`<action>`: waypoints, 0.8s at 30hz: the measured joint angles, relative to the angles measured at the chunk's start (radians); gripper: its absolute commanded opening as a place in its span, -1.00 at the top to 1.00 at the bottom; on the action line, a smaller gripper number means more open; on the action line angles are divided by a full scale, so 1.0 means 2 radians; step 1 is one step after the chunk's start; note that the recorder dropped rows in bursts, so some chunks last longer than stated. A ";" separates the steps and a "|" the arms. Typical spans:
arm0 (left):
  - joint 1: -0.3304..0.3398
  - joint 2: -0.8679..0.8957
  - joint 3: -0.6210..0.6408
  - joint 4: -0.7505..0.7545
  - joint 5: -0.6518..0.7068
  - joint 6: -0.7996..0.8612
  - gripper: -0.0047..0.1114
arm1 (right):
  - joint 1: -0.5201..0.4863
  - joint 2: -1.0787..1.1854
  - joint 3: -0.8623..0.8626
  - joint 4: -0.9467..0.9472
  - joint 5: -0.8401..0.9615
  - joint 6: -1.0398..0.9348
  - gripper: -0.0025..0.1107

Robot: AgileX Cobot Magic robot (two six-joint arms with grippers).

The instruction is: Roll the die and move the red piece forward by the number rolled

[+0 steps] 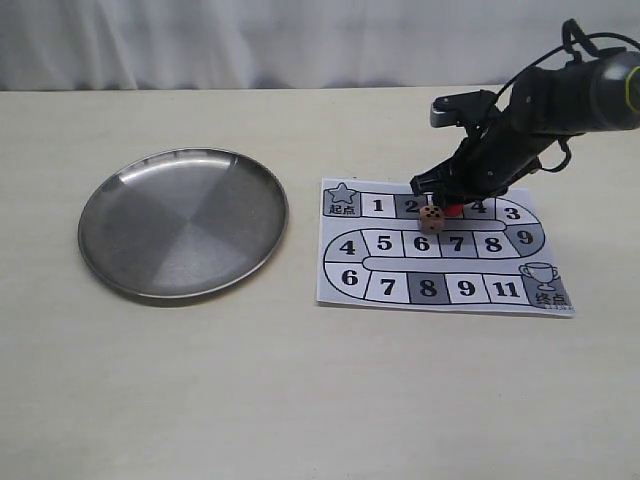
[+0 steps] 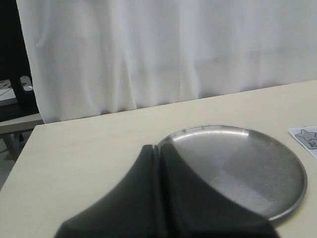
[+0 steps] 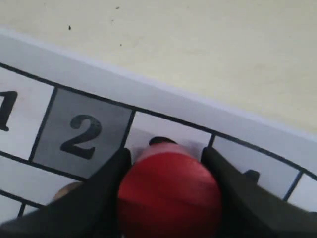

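Note:
The red piece [image 3: 168,193] stands on the square after 2 on the paper board [image 3: 163,106]. My right gripper [image 3: 166,151] has its two dark fingers pressed against the piece's sides, shut on it. From outside, the gripper [image 1: 447,200] hides most of the red piece [image 1: 454,210]. The die [image 1: 430,219] lies on the board [image 1: 500,290] just in front of the gripper, near square 6; a tan corner of the die [image 3: 67,191] shows beside one finger. My left gripper [image 2: 158,147] is shut and empty, above the table beside the plate.
A round steel plate [image 1: 183,222] lies left of the board, with nothing in it; its rim [image 2: 277,213] shows behind the left gripper's fingers in the left wrist view. A white curtain closes off the far table edge.

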 measured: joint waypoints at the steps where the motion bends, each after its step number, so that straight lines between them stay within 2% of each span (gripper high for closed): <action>1: 0.000 0.000 0.000 0.000 0.000 0.000 0.92 | 0.000 0.000 0.000 0.001 0.000 0.000 0.88; 15: 0.000 0.000 0.000 0.000 0.000 0.000 0.92 | -0.001 -0.008 -0.007 0.004 0.018 0.000 0.88; 24: 0.000 0.000 0.000 0.000 0.000 0.000 0.92 | -0.001 -0.110 -0.019 -0.049 0.020 0.032 0.88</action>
